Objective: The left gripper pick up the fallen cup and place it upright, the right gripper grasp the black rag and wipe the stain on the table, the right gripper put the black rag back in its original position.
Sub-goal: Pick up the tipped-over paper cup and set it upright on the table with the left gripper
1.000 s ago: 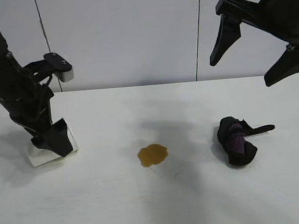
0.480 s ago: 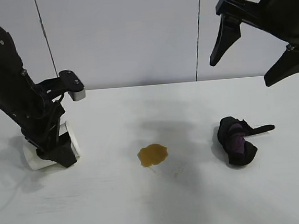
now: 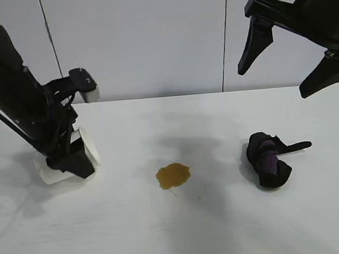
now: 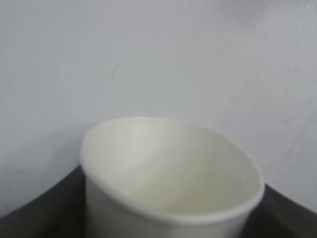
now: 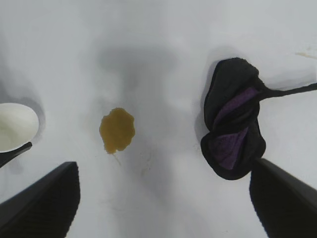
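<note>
cup (image 3: 71,159) lifted since, tilted, seemingly empty

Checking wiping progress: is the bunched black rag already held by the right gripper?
No: the black rag lies on the white table, right gripper open above.

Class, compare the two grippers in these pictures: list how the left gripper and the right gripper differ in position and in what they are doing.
The left gripper is low by the table, while the right gripper hangs high above the black rag. The left gripper is closed on the tilted cup; the right gripper is open and holds nothing. Both are black, with pointed fingers.
</note>
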Controlling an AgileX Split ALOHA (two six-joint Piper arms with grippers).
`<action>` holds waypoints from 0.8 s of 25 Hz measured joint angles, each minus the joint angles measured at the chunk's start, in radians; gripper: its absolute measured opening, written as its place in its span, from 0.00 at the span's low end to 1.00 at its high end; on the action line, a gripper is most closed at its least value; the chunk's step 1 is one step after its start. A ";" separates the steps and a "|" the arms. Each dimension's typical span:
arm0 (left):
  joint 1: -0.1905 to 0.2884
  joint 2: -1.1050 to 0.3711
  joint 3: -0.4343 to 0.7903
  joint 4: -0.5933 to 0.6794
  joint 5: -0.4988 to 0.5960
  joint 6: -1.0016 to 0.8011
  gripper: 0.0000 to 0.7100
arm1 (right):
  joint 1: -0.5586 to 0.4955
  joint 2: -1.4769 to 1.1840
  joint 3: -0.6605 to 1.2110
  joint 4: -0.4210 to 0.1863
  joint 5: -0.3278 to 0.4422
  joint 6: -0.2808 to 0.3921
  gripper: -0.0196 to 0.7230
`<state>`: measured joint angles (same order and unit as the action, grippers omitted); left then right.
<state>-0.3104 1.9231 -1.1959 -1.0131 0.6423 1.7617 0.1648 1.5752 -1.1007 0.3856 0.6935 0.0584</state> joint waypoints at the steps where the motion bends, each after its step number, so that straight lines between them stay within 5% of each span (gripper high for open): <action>1: 0.005 -0.001 0.026 -0.070 0.018 0.072 0.64 | 0.000 0.000 0.000 0.000 0.004 0.000 0.89; 8: 0.125 0.004 0.290 -0.623 0.332 0.749 0.64 | 0.000 0.000 0.000 0.000 0.022 0.000 0.89; 11: 0.153 0.041 0.331 -0.668 0.440 0.864 0.64 | 0.000 0.000 0.000 0.000 0.025 0.000 0.89; 20: 0.155 0.223 0.292 -0.685 0.488 0.947 0.64 | 0.000 0.000 0.000 0.000 0.046 0.000 0.89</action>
<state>-0.1558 2.1461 -0.9036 -1.6978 1.1299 2.7084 0.1648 1.5752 -1.1007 0.3856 0.7391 0.0584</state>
